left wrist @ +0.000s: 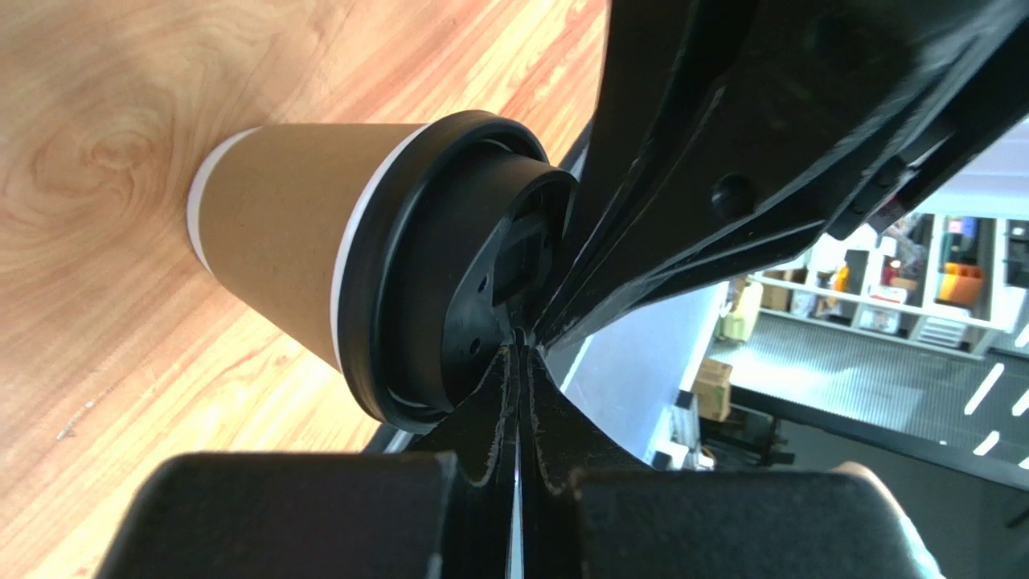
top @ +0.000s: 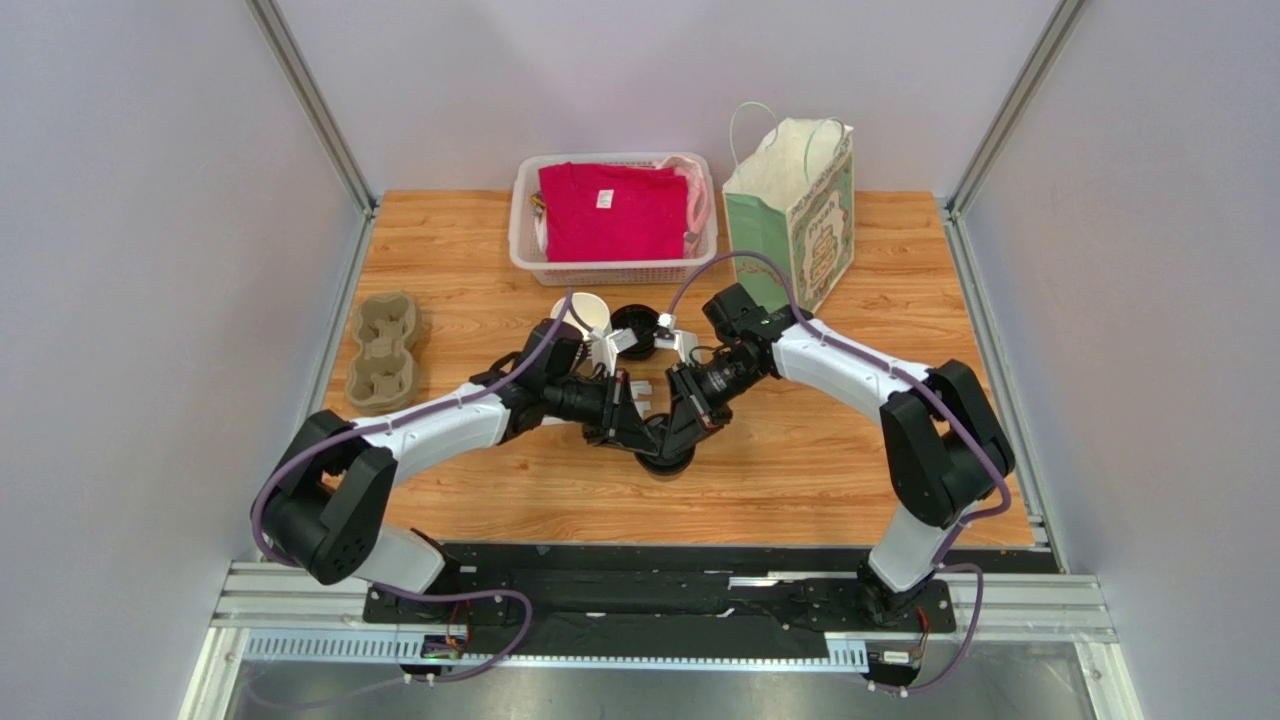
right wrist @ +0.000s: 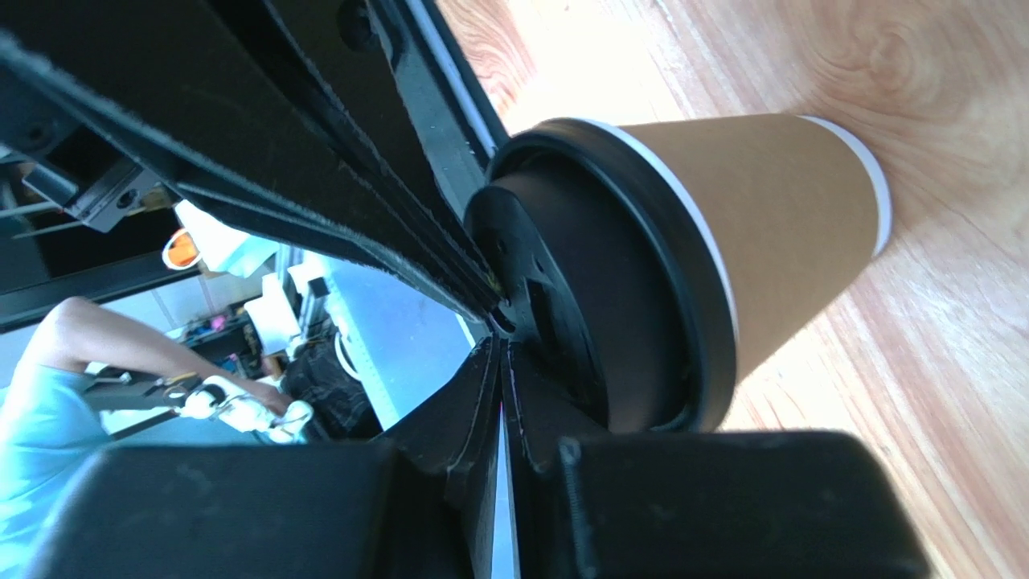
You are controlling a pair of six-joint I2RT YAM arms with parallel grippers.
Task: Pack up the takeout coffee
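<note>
1. Nearest the top camera: left arm [top: 436, 428] and right arm [top: 857, 368], bolted at the near edge of the table [top: 842, 480]. Both reach inward and meet mid-table.
2. Far left: moulded cup carrier [top: 383, 353], well apart from both claws and nearer the left arm.
3. Left gripper [left wrist: 521, 344]: fingers pressed flat together with nothing between them. Tips touch the top of the black lid [left wrist: 483, 265].
4. Takeout coffee [left wrist: 284, 229]: stands upright on the wood at mid-table, lid on its rim. Its long axis is vertical and it sits directly beneath both sets of fingertips. From above it is mostly hidden under the claws.
5. Right gripper [right wrist: 499, 332]: also closed and empty, tips on the lid from the opposite side.
6. Far right, at the back: paper bag [top: 793, 203], upright with its mouth open, nearer the right arm.
7. Judgement: this looks like the lid being pressed home. Both arms are equally near the cup. Because it lies straight below the tips, a grasp calls for one claw to lift off, open, and descend around the cup wall.
</note>
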